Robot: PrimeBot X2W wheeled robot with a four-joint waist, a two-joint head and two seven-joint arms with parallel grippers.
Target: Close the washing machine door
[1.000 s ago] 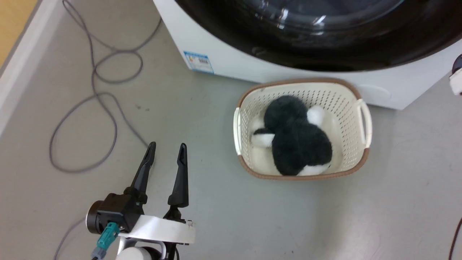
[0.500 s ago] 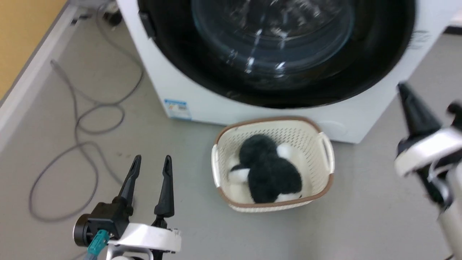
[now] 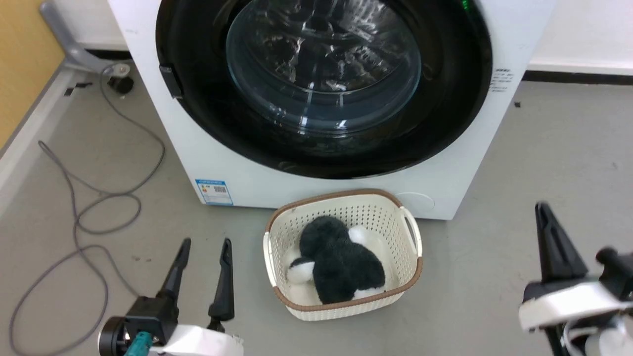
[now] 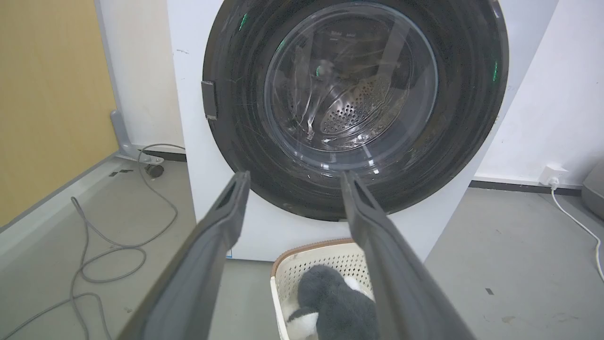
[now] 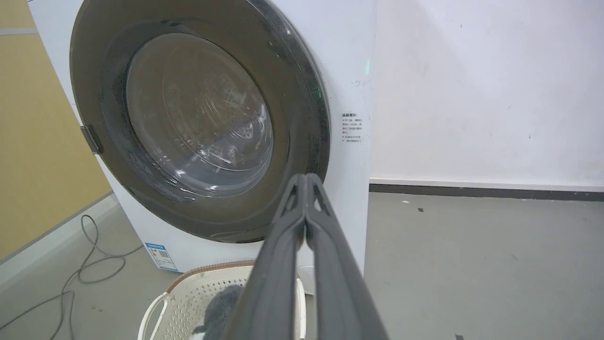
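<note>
The large round glossy black washing machine door (image 3: 324, 84), with its bulging glass window, lies flush against the white washer front (image 3: 237, 168). Just before it stands a cream perforated basket (image 3: 346, 194) holding a black-and-white plush toy (image 3: 341, 264). The left hand (image 3: 206, 242) hangs with fingers parted and empty, while the right hand (image 5: 306, 178) has its fingers pressed together on nothing.

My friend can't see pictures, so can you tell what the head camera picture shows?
The round black washing machine door looks shut on the white machine. Before it on the grey floor stands a cream basket holding a black-and-white plush toy. The left pincer, open, is lower left; the right pincer lower right.
</note>
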